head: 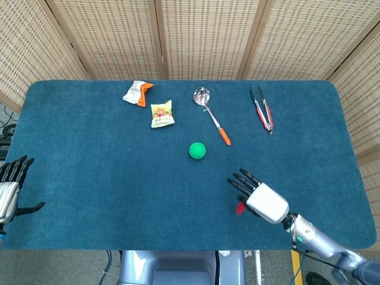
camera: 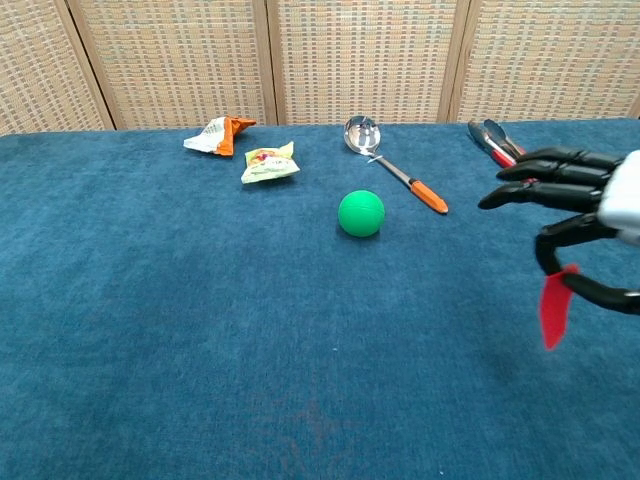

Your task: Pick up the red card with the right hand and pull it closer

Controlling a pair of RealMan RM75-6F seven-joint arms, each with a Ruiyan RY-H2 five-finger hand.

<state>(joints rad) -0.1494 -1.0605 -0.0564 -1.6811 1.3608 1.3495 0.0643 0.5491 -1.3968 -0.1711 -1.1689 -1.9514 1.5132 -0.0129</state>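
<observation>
My right hand (camera: pixel 585 215) (head: pixel 258 196) is raised above the cloth near the table's front right. It pinches the red card (camera: pixel 555 305) between thumb and a finger, and the card hangs on edge below the hand. In the head view only a small red corner of the card (head: pixel 240 208) shows under the hand. The other fingers (camera: pixel 545 175) are spread and point to the left. My left hand (head: pixel 10 185) rests at the front left edge of the table, fingers apart, holding nothing.
On the blue tablecloth (head: pixel 107 166) lie a green ball (head: pixel 197 150), a spoon with an orange handle (head: pixel 212 120), tongs (head: pixel 261 108) at the back right, and two snack packets (head: pixel 138 92) (head: pixel 161 114) at the back left.
</observation>
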